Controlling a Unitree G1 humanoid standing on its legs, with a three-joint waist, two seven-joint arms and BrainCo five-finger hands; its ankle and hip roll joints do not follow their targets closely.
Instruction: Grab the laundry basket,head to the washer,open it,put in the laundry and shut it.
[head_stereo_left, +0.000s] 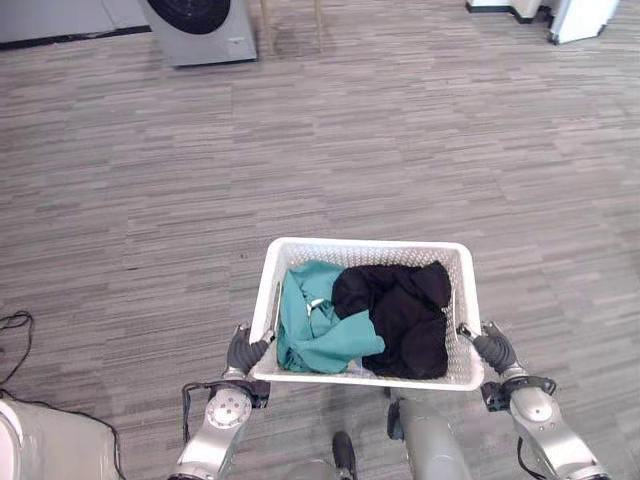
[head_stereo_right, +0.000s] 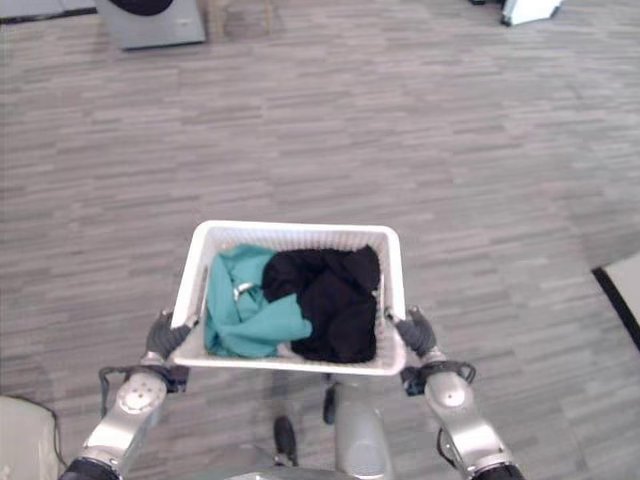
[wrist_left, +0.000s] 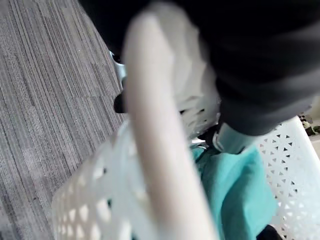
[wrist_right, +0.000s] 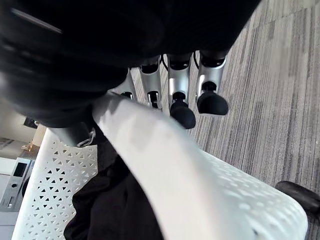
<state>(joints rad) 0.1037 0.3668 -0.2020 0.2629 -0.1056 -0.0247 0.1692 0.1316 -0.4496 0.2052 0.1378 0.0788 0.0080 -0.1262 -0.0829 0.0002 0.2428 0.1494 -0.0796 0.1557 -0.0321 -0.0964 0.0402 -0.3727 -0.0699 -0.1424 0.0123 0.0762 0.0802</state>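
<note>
Head views: we carry the white laundry basket (head_stereo_left: 462, 262) between left hand (head_stereo_left: 243, 351) and right hand (head_stereo_right: 417, 334), washer (head_stereo_left: 200, 28) well ahead. Wrist views: fingers (wrist_right: 181, 102) curl over the rim; left grip unclear.

Laundry basket (head_stereo_left: 366, 246): white plastic, walls perforated in small triangle pattern, rim plain white.
Garment (head_stereo_left: 318, 332) inside: teal, plain.
Second garment (head_stereo_left: 400, 310) inside: black, plain.
Floor (head_stereo_left: 400, 140): grey, narrow streaked plank pattern, mixed light and dark strips.
Washer (head_stereo_left: 200, 30): light grey casing, dark round door.
Left hand (head_stereo_left: 244, 350): dark ribbed cover.
Right hand (wrist_right: 190, 85): dark cover, silver fingers with black tips.
</note>
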